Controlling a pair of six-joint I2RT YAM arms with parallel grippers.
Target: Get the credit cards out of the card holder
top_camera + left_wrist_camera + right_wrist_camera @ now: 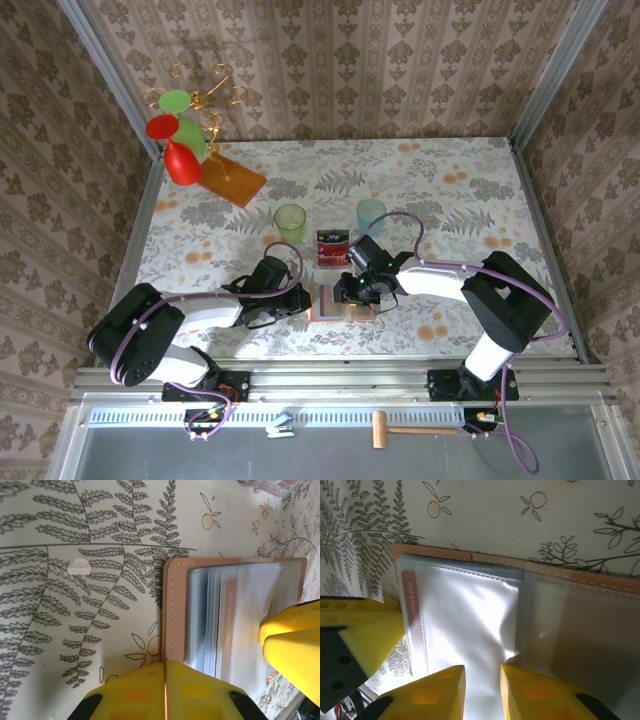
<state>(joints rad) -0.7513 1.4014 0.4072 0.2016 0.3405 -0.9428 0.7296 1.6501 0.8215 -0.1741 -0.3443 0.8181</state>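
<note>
The card holder (330, 306) lies open on the worktop (460, 180), close to the middle of its near edge. From above it is partly covered by the right claw, with the left claw at its left edge.

In the left wrist view the left claw (165, 669) is seen with its fingers pressed together. The tips are set against the tan stitched border of the holder, and whatever lies under them is hidden. The far end of the holder is cut off there by a yellow finger of the other claw.

The right claw (482, 670) is placed over the clear plastic sleeves (470, 610), and a narrow gap is visible between its fingers (445, 692). Whether a sleeve is caught in that gap cannot be told, as glare on the plastic washes out the edges.

A pinkish strip (412, 625) with small print is visible inside one sleeve. It is possibly a card lodged there, but the print is too blurred to be read in full.

The credit cards (332, 247), red and dark, lie outside the holder, just beyond it toward the far edge. They sit between a green cup (290, 222) and a blue cup (371, 215). They overlap, so their number is hard to make out.

At the far left corner an orange board (232, 178) lies flat. Red and green goblets (180, 150) are grouped beside it, partly tangled with a gold wire stand (215, 95).
</note>
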